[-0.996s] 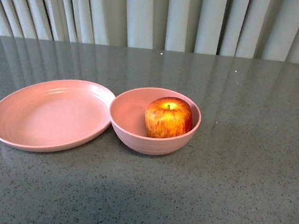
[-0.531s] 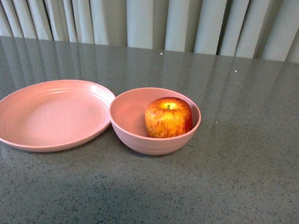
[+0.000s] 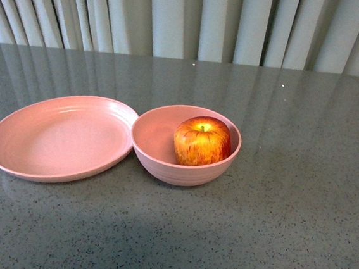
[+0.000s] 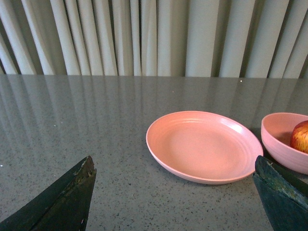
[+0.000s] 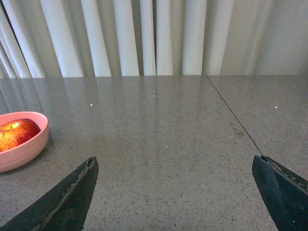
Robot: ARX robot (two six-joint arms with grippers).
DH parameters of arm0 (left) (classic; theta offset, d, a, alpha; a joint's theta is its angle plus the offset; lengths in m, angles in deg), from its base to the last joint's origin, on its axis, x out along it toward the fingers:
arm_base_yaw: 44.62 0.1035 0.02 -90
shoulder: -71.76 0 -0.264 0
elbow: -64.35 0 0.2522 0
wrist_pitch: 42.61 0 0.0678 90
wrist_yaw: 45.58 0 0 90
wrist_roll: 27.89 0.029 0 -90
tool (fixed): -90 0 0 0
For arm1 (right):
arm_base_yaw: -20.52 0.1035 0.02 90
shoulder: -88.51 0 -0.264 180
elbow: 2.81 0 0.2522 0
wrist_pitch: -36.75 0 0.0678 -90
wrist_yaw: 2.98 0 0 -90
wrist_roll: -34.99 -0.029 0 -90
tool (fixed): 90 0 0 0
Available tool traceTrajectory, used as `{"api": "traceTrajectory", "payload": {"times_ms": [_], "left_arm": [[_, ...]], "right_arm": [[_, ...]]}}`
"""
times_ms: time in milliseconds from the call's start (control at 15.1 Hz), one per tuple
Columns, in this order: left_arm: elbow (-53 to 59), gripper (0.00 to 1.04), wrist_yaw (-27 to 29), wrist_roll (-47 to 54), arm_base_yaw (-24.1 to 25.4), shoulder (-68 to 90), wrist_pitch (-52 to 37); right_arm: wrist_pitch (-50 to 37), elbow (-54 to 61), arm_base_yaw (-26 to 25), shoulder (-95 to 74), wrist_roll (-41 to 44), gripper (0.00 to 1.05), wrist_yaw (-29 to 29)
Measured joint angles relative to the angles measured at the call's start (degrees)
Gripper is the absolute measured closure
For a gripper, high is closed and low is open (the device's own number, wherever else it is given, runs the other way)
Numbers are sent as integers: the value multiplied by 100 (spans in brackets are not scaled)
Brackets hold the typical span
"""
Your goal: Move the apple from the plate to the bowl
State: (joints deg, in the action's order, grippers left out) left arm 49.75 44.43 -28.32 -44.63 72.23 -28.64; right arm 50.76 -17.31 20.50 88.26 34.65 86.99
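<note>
The red apple (image 3: 202,141) with yellow streaks sits upright inside the deep pink bowl (image 3: 158,161) at the table's middle. The shallow pink plate (image 3: 58,137) lies empty just left of the bowl, its rim touching it. Neither gripper shows in the front view. My left gripper (image 4: 174,166) is open and empty, low over the table in front of the plate (image 4: 204,147); the bowl (image 4: 279,144) and apple (image 4: 301,137) show at that view's edge. My right gripper (image 5: 174,166) is open and empty over bare table, apart from the bowl (image 5: 24,147) and apple (image 5: 17,134).
The table is grey speckled stone (image 3: 284,233). A thin seam (image 5: 231,113) runs across it in the right wrist view. Pale pleated curtains (image 3: 190,21) hang behind the table's far edge.
</note>
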Motion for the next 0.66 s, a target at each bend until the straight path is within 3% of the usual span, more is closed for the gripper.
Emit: {"api": "traceTrajectory", "payload": {"times_ms": [664], "left_arm": [[0,7,0,0,0,0,0]], "right_arm": [[0,0,0,0,0,7,0]]}}
